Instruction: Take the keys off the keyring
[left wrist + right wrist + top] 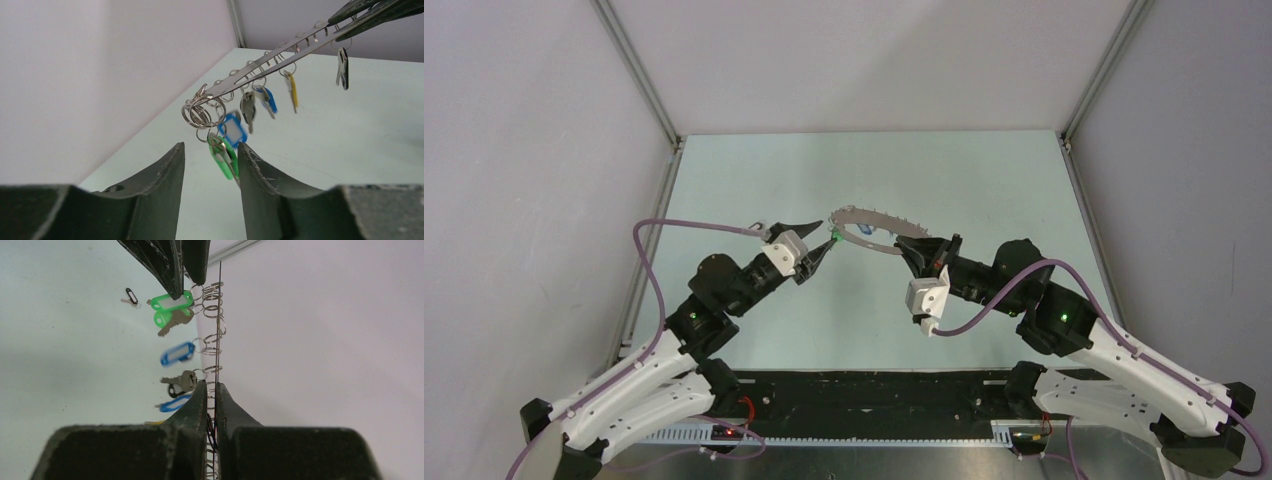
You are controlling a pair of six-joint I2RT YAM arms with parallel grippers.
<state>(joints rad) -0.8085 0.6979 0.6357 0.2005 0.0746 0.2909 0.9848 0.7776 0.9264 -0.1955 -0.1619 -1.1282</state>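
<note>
My right gripper (907,247) is shut on the keyring (849,212), a large thin loop held above the table. In the right wrist view the gripper (210,385) pinches the ring's thin band (219,300) edge-on. Several keys hang from it on small split rings: a green-tagged key (223,159), a blue tag (233,129), a silver key (248,107), a yellow one (292,90) and a black one (343,67). My left gripper (211,147) is open, with the green-tagged key between its fingertips, close to the right finger. It sits at the ring's left end (824,252).
A small black-headed key (131,296) lies loose on the pale green table (754,170). White walls with metal frame posts (639,75) enclose the table on the left, back and right.
</note>
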